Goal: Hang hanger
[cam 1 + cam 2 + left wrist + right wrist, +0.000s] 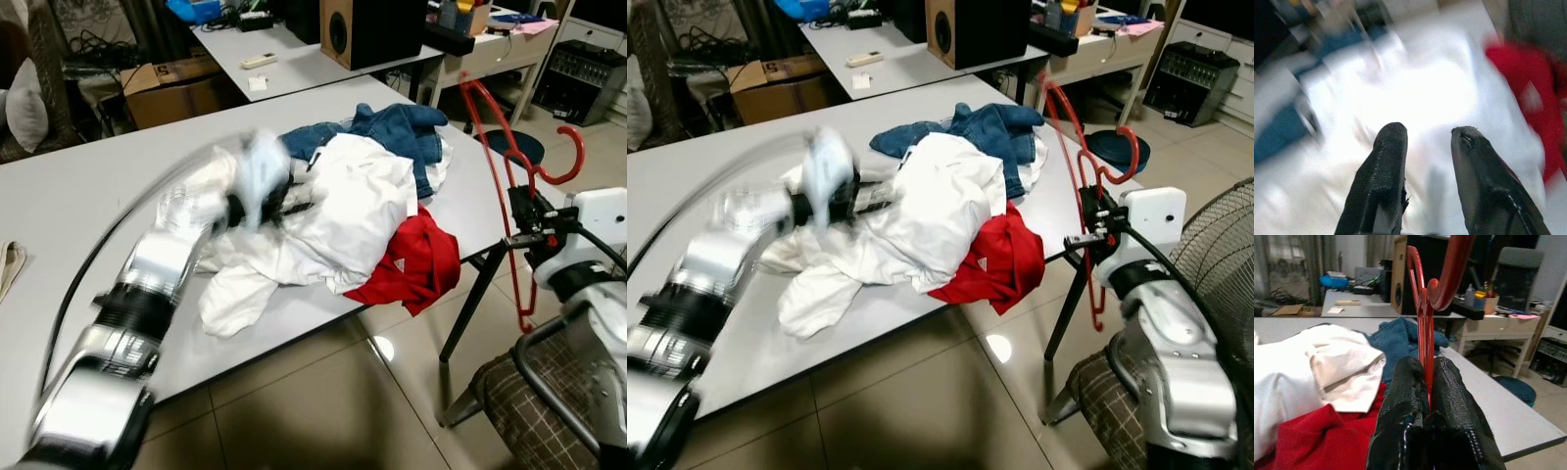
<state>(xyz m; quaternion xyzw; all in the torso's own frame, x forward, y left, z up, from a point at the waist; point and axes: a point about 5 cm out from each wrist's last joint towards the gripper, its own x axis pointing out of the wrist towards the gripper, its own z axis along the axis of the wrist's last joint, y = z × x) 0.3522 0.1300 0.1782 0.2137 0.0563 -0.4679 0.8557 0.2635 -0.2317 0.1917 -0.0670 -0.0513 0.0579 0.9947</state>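
The right gripper [1426, 382] is clenched on a red hanger [511, 186], its two black fingers [1403, 391] pressed together around the thin red wire, and it holds the hanger upright in the air just off the right edge of a grey table [78, 196], the hook [568, 157] curling at the top and the frame hanging down beside the table leg. The left gripper [1425, 142] is blurred and hovers over a heap of clothes on the table, its fingers [1386, 166] spread apart with nothing between them. The heap holds a white shirt [323, 215] in the middle, a pair of blue jeans [402, 132] at the far side and a red shirt [416, 259] that droops over the near right edge of the table. Behind it stands a second table [294, 59] with a wooden speaker [367, 29] on it, and a cardboard box [176, 88] sits on the floor to the left. A checked cloth [529, 401] lies over a chair near the robot's right arm, and a fan [1220, 245] stands at the right.
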